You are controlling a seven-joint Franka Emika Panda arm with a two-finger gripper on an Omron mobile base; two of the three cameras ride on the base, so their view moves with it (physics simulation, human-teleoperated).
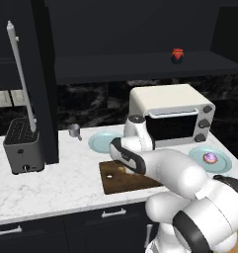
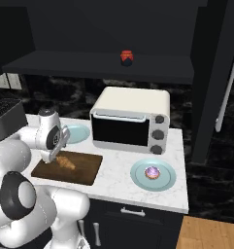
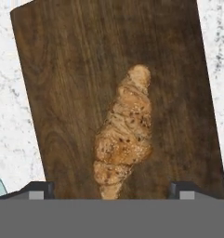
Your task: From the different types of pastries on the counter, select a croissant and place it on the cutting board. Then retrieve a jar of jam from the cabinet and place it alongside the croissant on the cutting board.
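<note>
The golden-brown croissant (image 3: 122,135) lies flat on the dark wooden cutting board (image 3: 62,93), free of any grip. My gripper (image 3: 111,188) hovers just above it, open, with its two tips spread wide on either side of the croissant's near end. From the right, the gripper (image 2: 48,156) hangs over the board (image 2: 87,171) beside the croissant (image 2: 66,162). The red jar of jam (image 1: 177,56) (image 2: 126,57) stands on the black cabinet's shelf (image 2: 79,66). A pink-frosted round pastry (image 2: 152,172) sits on a light blue plate (image 2: 168,181) on the counter (image 2: 116,168).
A cream toaster oven (image 2: 130,119) stands behind the board, directly under the jar. Another blue plate (image 1: 101,143), a small metal cup (image 1: 74,130) and a grey toaster (image 1: 22,146) sit further left. A black pillar (image 1: 46,84) rises beside the toaster.
</note>
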